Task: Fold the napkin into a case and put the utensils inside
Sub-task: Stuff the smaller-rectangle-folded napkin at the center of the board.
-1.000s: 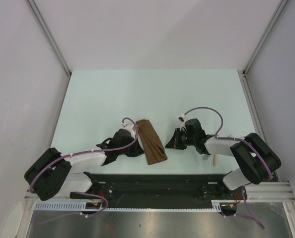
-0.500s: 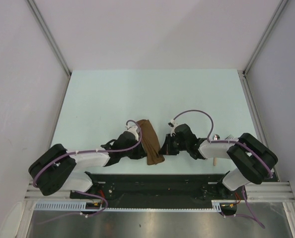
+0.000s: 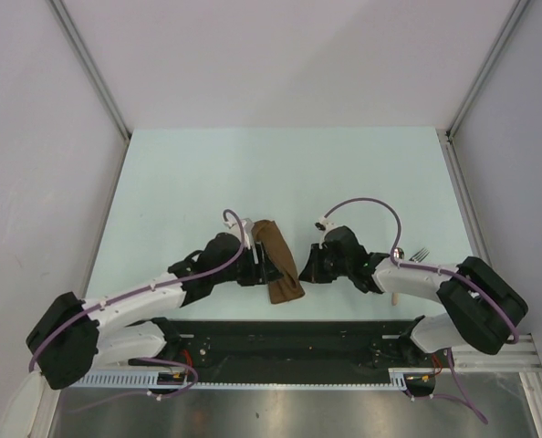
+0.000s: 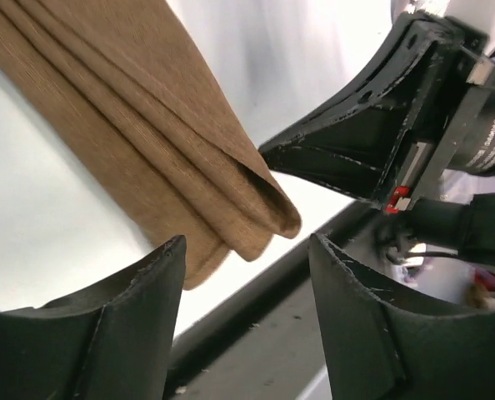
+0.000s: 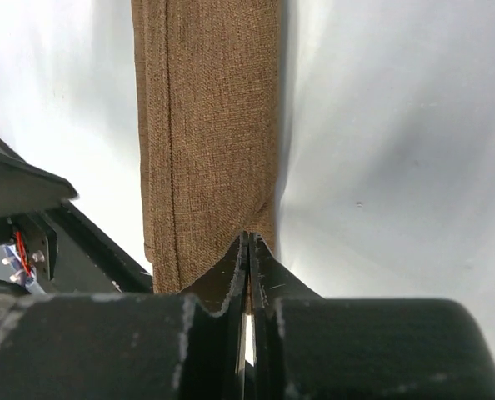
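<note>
The napkin (image 3: 278, 265) lies folded into a narrow, layered strip on the table (image 3: 253, 173), running from the near edge away from you, right between the two grippers. Your left gripper (image 4: 246, 243) hangs with its jaws spread wide and nothing in them, just beside the strip's near end, where the wrist view shows the stacked folds curling into a small open mouth. Your right gripper (image 5: 247, 240) is closed, its tips touching the strip's long edge on the other side; you cannot tell from here whether any cloth is nipped between them. The utensils (image 3: 408, 255) sit well apart from the napkin, on the right and partly hidden under your right arm, with only the fork tines (image 3: 421, 253), a spoon's bowl and a pale tan handle (image 3: 394, 294) showing. The fold looks about done, so the step in hand appears to be settling the case and readying its mouth. Use the closed right tips as a gentle stop against the edge, not a shove, because a soft cloth like this will probably slide or unroll. Bring the left jaws in low and level onto the top layer only. If you catch all the layers, the pocket will likely be pinched shut. Lift slowly and watch the folds stack.
</note>
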Controlling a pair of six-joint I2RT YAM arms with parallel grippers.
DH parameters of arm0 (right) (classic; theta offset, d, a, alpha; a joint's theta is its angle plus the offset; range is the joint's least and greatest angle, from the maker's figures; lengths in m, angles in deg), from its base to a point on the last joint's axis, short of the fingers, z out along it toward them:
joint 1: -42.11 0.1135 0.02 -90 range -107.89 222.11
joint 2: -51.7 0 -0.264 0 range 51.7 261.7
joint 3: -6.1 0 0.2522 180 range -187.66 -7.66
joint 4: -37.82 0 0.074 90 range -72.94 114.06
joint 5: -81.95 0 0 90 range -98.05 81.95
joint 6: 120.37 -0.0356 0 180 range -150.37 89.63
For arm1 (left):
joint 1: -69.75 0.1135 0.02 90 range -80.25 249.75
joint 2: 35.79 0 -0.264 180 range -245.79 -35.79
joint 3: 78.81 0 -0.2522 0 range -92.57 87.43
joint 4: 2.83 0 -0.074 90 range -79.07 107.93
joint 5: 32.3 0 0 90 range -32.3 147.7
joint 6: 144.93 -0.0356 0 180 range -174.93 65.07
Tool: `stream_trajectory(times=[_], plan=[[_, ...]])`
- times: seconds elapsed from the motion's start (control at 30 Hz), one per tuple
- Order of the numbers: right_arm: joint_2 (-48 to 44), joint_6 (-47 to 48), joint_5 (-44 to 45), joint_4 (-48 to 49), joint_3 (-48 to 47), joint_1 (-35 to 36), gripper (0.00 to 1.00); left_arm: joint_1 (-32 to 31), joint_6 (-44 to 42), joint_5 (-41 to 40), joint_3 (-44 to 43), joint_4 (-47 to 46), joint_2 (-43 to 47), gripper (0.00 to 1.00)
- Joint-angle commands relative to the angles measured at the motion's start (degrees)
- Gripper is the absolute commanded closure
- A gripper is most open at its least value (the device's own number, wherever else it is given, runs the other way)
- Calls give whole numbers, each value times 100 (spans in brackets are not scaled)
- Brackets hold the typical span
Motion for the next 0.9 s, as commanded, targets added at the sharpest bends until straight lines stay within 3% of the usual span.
stream_trajectory(times=[0.0, 0.1, 0.53, 0.87], plan=[[-259, 198, 168, -219, -46, -42, 95, -52, 1020, 381, 166, -683, -260, 36], [-391, 234, 159, -280, 7, -50, 94, -70, 1512, 372, 342, -1080, -479, 39], [-892, 251, 168, -342, 279, -103, 93, -105, 2164, 451, -18, -1160, -1727, 41], [-1051, 225, 106, -307, 552, -103, 93, -254, 2085, -102, 114, -1029, -920, 41]])
